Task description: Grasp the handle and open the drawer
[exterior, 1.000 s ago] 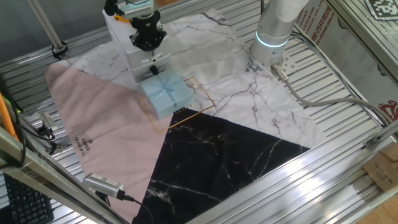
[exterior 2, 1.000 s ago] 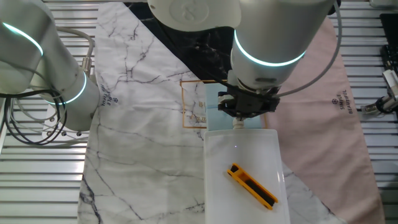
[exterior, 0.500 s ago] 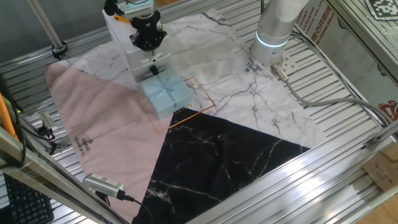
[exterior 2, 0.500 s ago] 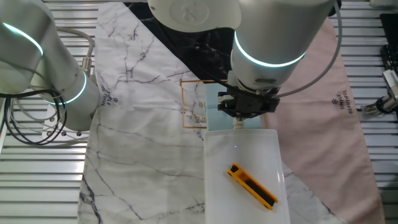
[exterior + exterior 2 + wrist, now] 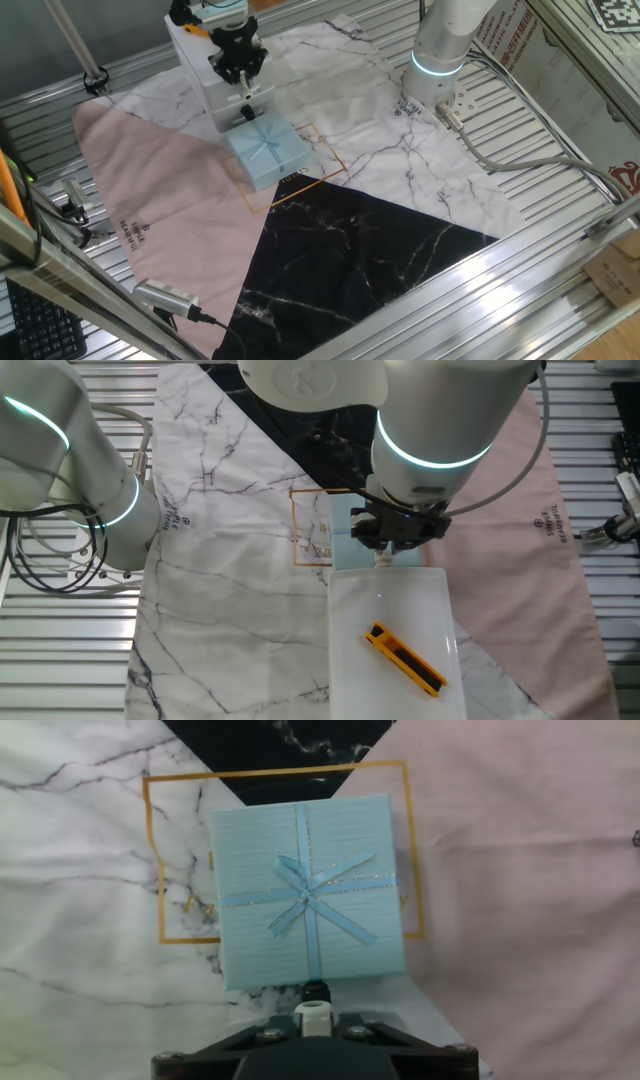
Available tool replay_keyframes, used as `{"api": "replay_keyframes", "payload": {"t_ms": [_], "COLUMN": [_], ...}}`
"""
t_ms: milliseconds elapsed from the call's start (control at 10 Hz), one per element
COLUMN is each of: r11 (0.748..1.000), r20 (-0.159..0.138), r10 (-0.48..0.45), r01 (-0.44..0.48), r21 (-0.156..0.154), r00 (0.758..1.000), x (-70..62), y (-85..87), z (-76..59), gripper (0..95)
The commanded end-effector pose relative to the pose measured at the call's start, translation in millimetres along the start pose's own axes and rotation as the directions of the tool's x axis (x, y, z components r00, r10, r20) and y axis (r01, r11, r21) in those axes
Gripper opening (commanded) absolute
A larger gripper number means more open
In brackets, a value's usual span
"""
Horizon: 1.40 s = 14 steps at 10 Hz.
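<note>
The drawer belongs to a white translucent box (image 5: 192,58) (image 5: 350,660) at the back of the cloth. Its handle is a small white knob (image 5: 313,1013) (image 5: 382,559) on the box's front. My gripper (image 5: 313,1022) (image 5: 245,90) (image 5: 383,548) sits right at that front, and its black fingers (image 5: 262,1038) press against the knob from both sides, shut on it. A light-blue ribboned gift box (image 5: 310,890) (image 5: 266,150) lies flat on the cloth just in front of the knob, apart from my fingers.
An orange and black cutter (image 5: 405,658) lies on the white box's top. The cloth has a pink part (image 5: 160,210), a black marble part (image 5: 340,250) and a white marble part (image 5: 400,150). The arm's base (image 5: 440,50) stands at the back right. Metal rails edge the table.
My gripper has stayed in place, still on the knob. The light-blue box has not moved.
</note>
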State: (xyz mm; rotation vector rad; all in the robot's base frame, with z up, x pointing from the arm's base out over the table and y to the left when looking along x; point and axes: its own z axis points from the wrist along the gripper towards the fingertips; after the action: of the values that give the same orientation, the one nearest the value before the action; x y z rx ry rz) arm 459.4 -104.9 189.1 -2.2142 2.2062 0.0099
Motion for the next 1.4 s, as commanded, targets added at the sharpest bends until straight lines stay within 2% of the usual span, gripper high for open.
{"api": "replay_keyframes", "payload": {"t_ms": [100,800,1100,1400], "r11": [1.000,1.000,1.000,1.000], "r20": [0.003,0.005,0.013,0.012], "r10": [-0.007,0.017,0.022,0.028], "r01": [0.007,-0.017,-0.022,-0.028], "r21": [0.003,0.006,0.004,0.002], "r00": [1.000,1.000,1.000,1.000], "x": [-0.3,-0.6,-0.8,-1.5], "y": [-1.0,-4.2,-13.0,-14.2], "z": [0.0,-0.6,-4.8,-7.9], "gripper": [57.0,57.0,57.0,57.0]}}
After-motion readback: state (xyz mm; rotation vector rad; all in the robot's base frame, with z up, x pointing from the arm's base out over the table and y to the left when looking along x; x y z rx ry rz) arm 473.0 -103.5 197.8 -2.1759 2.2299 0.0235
